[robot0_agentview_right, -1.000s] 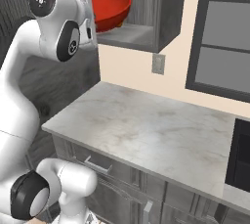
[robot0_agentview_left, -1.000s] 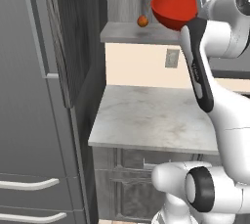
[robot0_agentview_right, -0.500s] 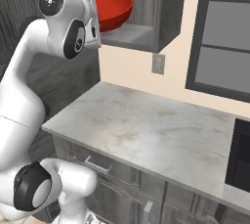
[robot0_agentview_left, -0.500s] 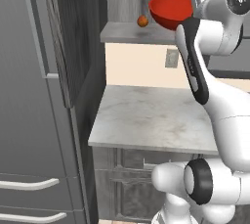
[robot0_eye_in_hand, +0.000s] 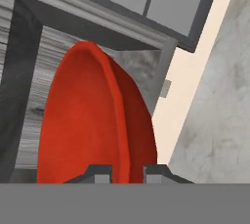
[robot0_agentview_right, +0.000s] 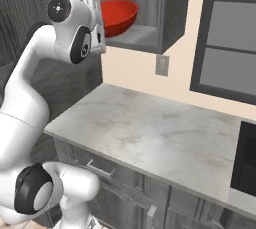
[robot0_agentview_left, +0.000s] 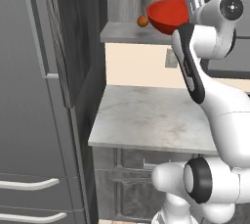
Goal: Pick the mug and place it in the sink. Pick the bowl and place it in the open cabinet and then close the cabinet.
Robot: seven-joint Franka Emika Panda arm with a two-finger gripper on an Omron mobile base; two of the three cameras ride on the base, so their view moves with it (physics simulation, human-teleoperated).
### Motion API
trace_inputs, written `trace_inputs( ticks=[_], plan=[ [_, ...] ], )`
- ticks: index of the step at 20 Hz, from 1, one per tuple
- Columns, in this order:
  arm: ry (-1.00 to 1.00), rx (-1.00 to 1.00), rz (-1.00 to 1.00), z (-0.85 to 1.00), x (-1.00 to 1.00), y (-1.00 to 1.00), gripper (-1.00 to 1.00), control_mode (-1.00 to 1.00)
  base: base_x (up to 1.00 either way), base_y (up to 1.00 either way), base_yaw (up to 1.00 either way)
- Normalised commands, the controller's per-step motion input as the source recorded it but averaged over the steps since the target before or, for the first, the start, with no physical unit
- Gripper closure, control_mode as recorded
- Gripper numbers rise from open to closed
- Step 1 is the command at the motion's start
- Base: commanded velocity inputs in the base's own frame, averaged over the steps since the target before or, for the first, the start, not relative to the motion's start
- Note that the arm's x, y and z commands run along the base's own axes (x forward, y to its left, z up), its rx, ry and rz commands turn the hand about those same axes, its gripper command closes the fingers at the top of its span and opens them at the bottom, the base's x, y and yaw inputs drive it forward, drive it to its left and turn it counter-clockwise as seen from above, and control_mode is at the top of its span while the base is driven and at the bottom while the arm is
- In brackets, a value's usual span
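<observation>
The arm is carrying the bowl (robot0_agentview_left: pixel 167 15) deeper into the cabinet (robot0_agentview_right: pixel 172 13) than before. The gripper (robot0_eye_in_hand: pixel 127 171) is clenching its rim, an orange ball (robot0_agentview_left: pixel 142 21) sitting just beyond.

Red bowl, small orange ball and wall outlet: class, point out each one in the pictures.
Red bowl (robot0_agentview_left: pixel 167 15), left base view, on its outer side wall.
Small orange ball (robot0_agentview_left: pixel 142 21), left base view, on its middle.
Wall outlet (robot0_agentview_right: pixel 161 65), right base view, on the middle of its plate.
</observation>
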Motion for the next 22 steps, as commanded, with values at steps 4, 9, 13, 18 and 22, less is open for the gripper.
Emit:
trace_inputs(
  ticks=[4, 9, 13, 18, 22],
  plan=[
    [0.0, 0.0, 0.0, -0.13, 0.2, 0.0, 1.0, -1.0, 0.0, 0.0, 0.0],
    [0.0, 0.0, 0.0, -0.18, 0.27, -0.1, 1.0, -1.0, 0.0, 0.0, 0.0],
    [0.0, 0.0, 0.0, -0.16, 0.22, -0.33, 1.0, -1.0, 0.0, 0.0, 0.0],
    [0.0, 0.0, 0.0, -0.12, 0.21, -0.28, 1.0, -1.0, 0.0, 0.0, 0.0],
    [-0.01, 0.0, 0.0, -0.05, 0.12, -0.24, 1.0, -1.0, 0.0, 0.0, 0.0]
  ],
)
